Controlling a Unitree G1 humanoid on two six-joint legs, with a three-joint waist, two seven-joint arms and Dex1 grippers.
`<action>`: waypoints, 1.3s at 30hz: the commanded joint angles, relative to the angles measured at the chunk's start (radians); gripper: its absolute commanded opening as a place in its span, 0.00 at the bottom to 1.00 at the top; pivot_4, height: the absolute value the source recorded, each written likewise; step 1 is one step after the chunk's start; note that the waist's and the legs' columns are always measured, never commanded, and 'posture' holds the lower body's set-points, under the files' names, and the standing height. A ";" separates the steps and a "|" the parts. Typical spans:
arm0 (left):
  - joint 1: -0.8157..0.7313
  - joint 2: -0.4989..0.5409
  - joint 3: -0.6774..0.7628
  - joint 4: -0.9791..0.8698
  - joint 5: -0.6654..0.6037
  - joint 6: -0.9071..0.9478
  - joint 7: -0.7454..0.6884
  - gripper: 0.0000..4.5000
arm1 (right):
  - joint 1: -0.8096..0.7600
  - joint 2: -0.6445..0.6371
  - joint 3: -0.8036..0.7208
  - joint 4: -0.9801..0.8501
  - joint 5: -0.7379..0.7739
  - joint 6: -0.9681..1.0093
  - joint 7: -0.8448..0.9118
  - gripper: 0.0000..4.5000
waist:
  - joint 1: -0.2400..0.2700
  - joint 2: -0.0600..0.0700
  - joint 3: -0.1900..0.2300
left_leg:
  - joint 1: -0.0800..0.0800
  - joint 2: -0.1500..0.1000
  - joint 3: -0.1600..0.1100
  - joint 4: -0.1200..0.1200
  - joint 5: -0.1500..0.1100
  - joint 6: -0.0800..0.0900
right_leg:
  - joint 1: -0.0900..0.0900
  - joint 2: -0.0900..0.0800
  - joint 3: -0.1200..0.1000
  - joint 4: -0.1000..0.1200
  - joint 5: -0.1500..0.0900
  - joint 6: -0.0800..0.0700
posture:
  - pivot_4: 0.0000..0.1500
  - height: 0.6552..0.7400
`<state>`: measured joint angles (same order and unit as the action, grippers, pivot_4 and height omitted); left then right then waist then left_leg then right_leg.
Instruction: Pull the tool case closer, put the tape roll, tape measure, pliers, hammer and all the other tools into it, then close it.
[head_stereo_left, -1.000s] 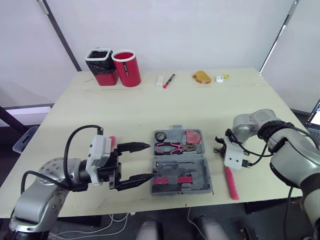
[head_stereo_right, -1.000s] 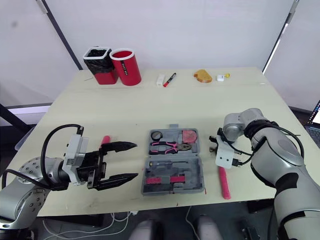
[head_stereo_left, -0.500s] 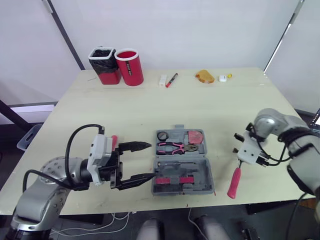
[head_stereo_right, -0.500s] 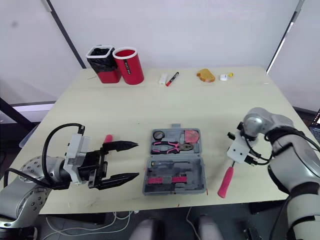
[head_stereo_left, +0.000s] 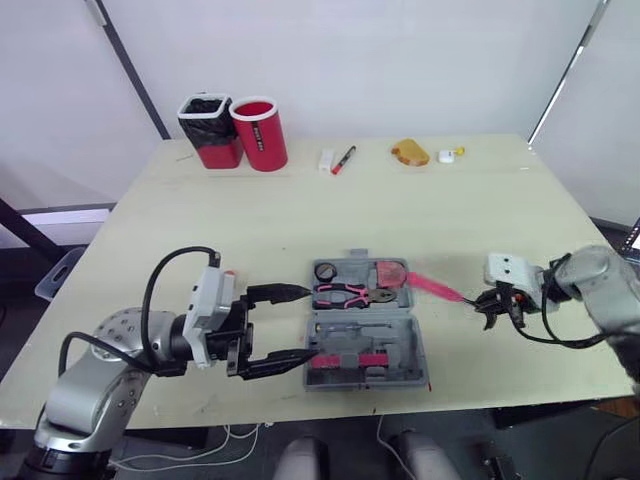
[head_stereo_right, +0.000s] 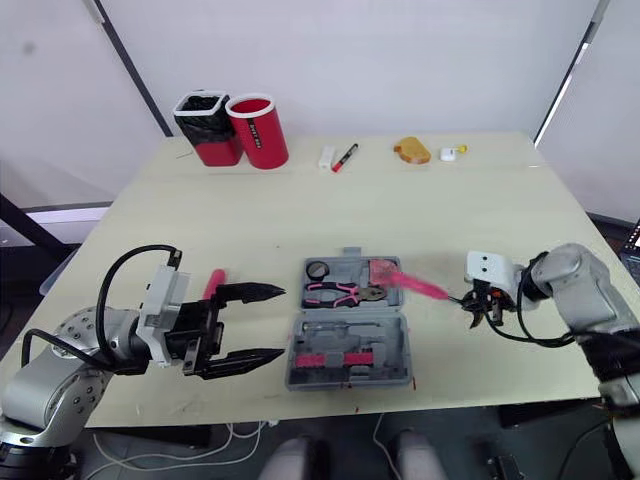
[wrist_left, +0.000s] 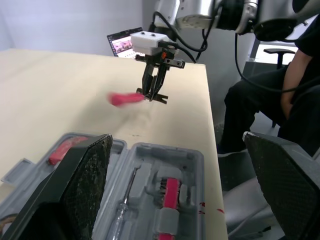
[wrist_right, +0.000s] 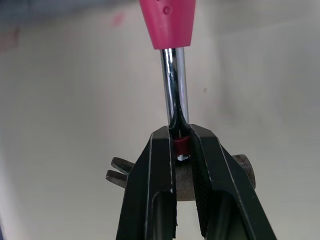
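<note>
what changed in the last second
The right gripper, shut on the hammer, swung its pink handle from pointing back at the robot round toward the tool case. The left gripper stayed open beside the case, which stayed put.

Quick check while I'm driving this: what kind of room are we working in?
Probably a robot lab or office test room: a pale table set against plain white walls, a laptop just past the table's edge, and a person seated close by.
</note>
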<state>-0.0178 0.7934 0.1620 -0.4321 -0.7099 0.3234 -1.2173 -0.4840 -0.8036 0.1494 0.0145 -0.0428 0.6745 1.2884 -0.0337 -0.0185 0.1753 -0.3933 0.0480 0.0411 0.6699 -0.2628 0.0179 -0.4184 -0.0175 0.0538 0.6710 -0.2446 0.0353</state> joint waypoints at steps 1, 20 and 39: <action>-0.013 0.002 0.005 -0.005 -0.009 -0.003 -0.008 1.00 | 0.000 0.038 -0.088 -0.180 0.045 0.397 -0.136 0.01 | -0.002 0.000 0.000 | -0.001 0.000 0.000 0.000 0.000 0.000 | -0.001 0.000 0.000 0.000 0.000 0.000 | 1.00 1.00; -0.069 -0.015 0.004 0.021 -0.033 0.005 -0.027 1.00 | 0.121 0.429 -0.314 -0.311 0.118 0.940 -0.773 0.01 | -0.004 -0.005 -0.003 | -0.007 -0.001 -0.004 0.000 0.000 0.000 | -0.001 0.000 -0.003 -0.007 0.001 0.003 | 1.00 1.00; -0.106 0.010 0.010 0.070 -0.050 0.029 -0.098 1.00 | 0.382 0.477 -0.350 -0.558 0.276 0.450 -0.847 0.96 | -0.007 -0.007 -0.004 | -0.007 -0.001 -0.006 -0.001 0.000 0.000 | 0.000 0.001 -0.004 -0.008 0.001 0.003 | 1.00 1.00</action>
<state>-0.1147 0.7998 0.1566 -0.3559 -0.7496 0.3633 -1.3063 -0.1141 -0.3334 -0.1902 -0.5296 0.2129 1.2277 0.4325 -0.0409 -0.0251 0.1713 -0.4001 0.0473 0.0350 0.6689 -0.2629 0.0180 -0.4188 -0.0163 0.0494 0.6631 -0.2438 0.0381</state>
